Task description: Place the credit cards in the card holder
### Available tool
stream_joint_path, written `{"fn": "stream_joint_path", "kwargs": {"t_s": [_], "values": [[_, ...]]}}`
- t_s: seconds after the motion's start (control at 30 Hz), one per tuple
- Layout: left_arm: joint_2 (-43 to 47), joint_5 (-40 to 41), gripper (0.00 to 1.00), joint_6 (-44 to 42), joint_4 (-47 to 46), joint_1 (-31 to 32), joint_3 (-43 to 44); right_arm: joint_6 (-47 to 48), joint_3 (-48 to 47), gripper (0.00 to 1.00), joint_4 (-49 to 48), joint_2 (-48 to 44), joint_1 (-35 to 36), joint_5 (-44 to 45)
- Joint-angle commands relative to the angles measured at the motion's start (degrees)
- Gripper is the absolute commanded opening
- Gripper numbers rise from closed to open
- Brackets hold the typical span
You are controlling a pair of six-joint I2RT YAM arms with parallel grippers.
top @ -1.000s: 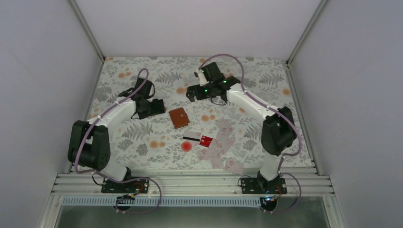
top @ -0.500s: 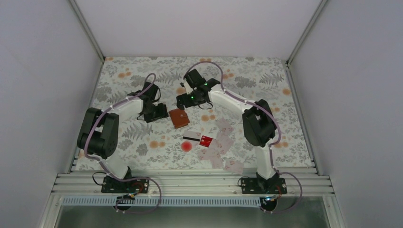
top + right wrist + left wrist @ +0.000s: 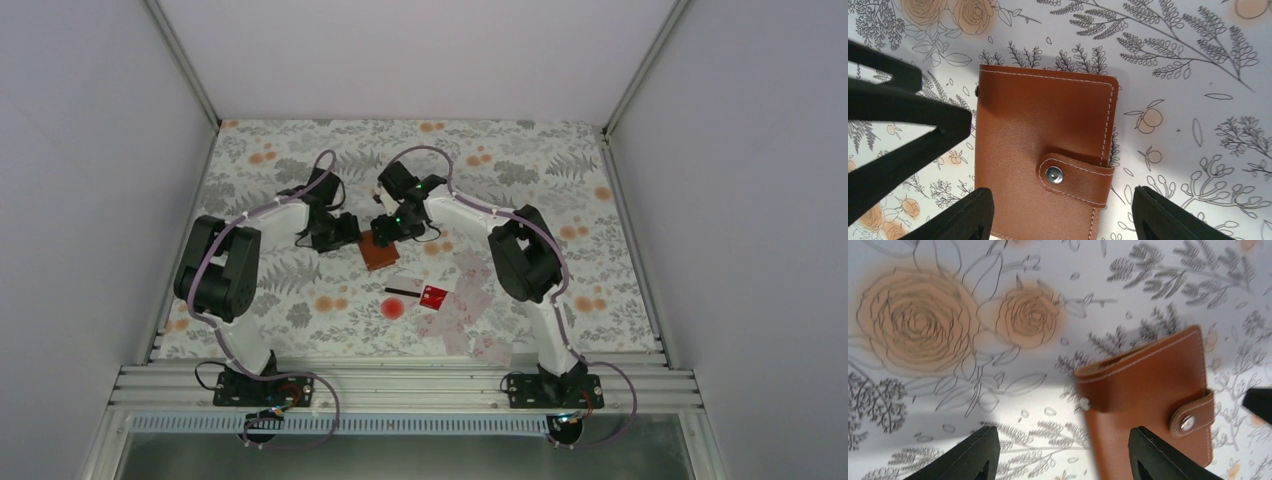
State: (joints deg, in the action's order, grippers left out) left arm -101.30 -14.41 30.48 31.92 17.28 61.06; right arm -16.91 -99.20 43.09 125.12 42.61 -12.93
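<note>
Though shut, card holder [image 3: 1043, 150] edges between left gripper [image 3: 1063, 447], right gripper [image 3: 1060, 207].

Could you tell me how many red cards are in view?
1: the red card lies right of the striped card, on the holder's near side. Others might be hidden.

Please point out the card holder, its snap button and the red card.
card holder [image 3: 1038, 120], right wrist view, middle of its brown cover.
snap button [image 3: 1054, 174], right wrist view, centre of the metal stud.
red card [image 3: 434, 296], top external view, centre of its face.
</note>
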Motion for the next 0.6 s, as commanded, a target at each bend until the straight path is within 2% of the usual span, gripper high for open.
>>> {"fn": "stream_joint_path", "kwargs": {"t_s": [0.0, 0.3, 0.57], "values": [[-2.58, -1.22, 0.63, -0.74, 0.24, 0.21, 3.83, -0.34, -2.41, 0.7, 0.83, 1.27, 0.81, -1.8], [-4.76, -1.98, 0.56, -1.45, 0.2, 0.27, 5.03, -0.8, -3.63, 0.57, 2.21, 3.36, 0.98, -0.57], [-5.14, -3.04, 0.52, -2.06, -1.01, 0.25, 3.3, -0.26, -4.01, 0.56, 2.96, 5.11, 1.34, 1.29]]}}
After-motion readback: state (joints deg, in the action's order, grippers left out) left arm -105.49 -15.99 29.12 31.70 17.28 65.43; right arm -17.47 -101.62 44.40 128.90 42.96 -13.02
